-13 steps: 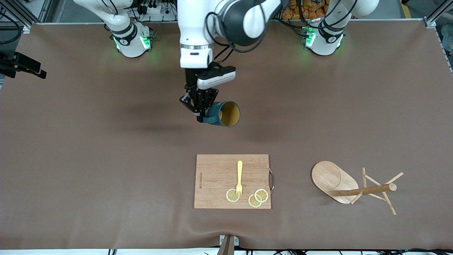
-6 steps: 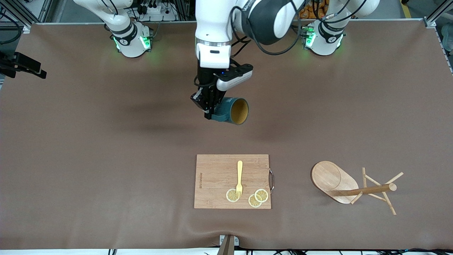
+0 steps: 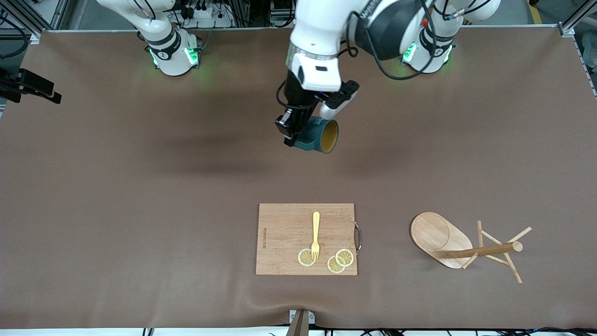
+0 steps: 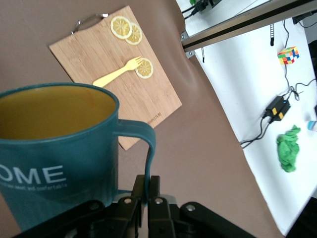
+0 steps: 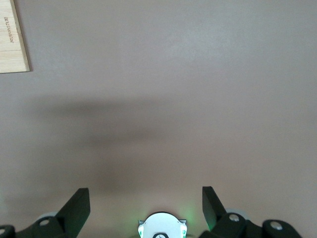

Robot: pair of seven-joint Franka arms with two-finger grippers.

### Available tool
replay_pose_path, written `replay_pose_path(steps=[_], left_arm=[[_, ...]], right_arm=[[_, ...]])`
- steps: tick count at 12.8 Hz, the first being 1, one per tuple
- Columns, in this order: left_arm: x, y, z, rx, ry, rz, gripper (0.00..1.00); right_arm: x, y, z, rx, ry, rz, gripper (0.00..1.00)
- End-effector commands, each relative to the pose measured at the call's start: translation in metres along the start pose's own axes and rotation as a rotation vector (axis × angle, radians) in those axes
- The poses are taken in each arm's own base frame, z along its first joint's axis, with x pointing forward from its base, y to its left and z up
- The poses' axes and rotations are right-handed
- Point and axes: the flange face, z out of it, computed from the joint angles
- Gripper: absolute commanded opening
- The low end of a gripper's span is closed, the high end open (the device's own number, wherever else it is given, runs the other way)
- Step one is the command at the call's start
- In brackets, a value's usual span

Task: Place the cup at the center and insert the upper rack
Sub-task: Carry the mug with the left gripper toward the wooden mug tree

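Hanging over the bare desk point(image 3: 140, 186) in the front view, the left hand point(image 3: 293, 133) clamps the cup point(image 3: 321, 136) by its handle; the upper rack point(image 3: 471, 246) stands toward the left arm's end. Left wrist view: cup point(image 4: 54, 148) nearer than the cutting board point(image 4: 116, 72). Right wrist view: right hand point(image 5: 146, 201) spread wide, waiting.
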Motion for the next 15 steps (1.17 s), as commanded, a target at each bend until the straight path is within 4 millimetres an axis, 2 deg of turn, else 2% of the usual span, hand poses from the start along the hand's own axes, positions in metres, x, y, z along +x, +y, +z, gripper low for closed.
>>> replay_pose_path(steps=[1,3,10,15], left_arm=[[0.019,-0.032,-0.015,-0.046,-0.098,-0.058,0.0],[0.029,-0.031,-0.012,-0.033,-0.195,-0.121,0.0],[0.117,-0.041,0.004,-0.073,-0.37,-0.151,0.0],[0.176,-0.054,0.025,-0.126,-0.414,-0.137,0.0]], right_arm=[[0.001,-0.002,-0.004,-0.012,-0.003,0.001,1.0],[0.001,-0.002,-0.004,-0.012,-0.003,0.001,1.0],[0.001,-0.004,-0.004,-0.013,-0.003,-0.002,1.0],[0.001,-0.004,-0.004,-0.013,-0.003,-0.003,1.0]])
